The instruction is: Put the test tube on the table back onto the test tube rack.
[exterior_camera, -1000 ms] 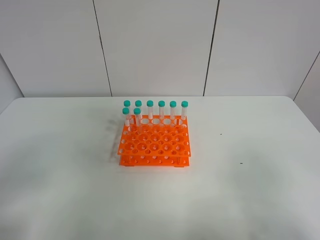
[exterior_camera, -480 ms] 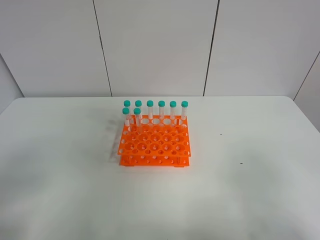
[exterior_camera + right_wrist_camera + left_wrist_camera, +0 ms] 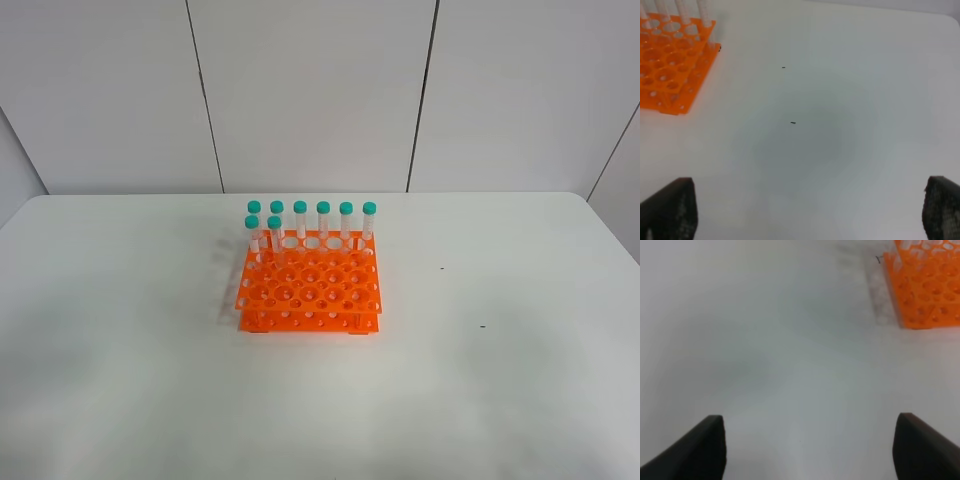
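Observation:
The orange test tube rack (image 3: pixel 310 290) stands on the middle of the white table (image 3: pixel 500 380). Several teal-capped test tubes (image 3: pixel 323 222) stand upright in its far rows, two of them in the second row at the left (image 3: pixel 275 236). No tube lies loose on the table in any view. Neither arm shows in the exterior high view. My left gripper (image 3: pixel 810 452) is open and empty over bare table, with the rack (image 3: pixel 927 290) off to one side. My right gripper (image 3: pixel 810 212) is open and empty, with the rack (image 3: pixel 670 70) at the frame's edge.
Two small dark specks (image 3: pixel 442 268) (image 3: pixel 482 326) mark the table to the right of the rack. A grey panelled wall (image 3: pixel 310 90) stands behind the table's far edge.

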### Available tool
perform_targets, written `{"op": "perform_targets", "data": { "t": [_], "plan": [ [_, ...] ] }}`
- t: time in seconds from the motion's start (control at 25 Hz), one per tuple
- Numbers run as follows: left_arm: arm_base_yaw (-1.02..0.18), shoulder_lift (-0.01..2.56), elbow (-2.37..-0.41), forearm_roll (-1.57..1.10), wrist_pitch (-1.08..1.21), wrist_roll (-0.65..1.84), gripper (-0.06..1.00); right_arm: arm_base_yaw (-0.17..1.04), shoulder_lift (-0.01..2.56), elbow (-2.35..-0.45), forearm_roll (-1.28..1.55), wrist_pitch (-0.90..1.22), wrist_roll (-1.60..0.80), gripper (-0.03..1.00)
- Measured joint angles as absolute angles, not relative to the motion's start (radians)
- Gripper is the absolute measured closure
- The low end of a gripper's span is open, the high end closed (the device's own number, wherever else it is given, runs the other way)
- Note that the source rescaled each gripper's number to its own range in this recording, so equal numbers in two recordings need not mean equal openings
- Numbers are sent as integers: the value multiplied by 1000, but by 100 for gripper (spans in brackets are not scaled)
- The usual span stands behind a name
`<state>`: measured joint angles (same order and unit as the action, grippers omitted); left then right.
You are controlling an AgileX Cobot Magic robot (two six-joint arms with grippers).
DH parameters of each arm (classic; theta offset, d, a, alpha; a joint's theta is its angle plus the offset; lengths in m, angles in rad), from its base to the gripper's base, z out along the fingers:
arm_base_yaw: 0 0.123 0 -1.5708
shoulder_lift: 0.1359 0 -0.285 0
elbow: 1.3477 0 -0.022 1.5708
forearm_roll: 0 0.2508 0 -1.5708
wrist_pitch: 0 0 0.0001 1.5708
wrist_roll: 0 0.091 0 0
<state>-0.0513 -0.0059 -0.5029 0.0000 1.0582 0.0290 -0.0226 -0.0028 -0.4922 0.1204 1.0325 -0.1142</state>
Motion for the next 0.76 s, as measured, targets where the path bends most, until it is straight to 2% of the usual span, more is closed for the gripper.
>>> {"op": "perform_targets", "data": {
  "t": [0.76],
  "plan": [
    [-51, -6, -503, 6, 1058, 29, -4, -23, -3, -492, 120, 1032, -114, -3]
  ]
}}
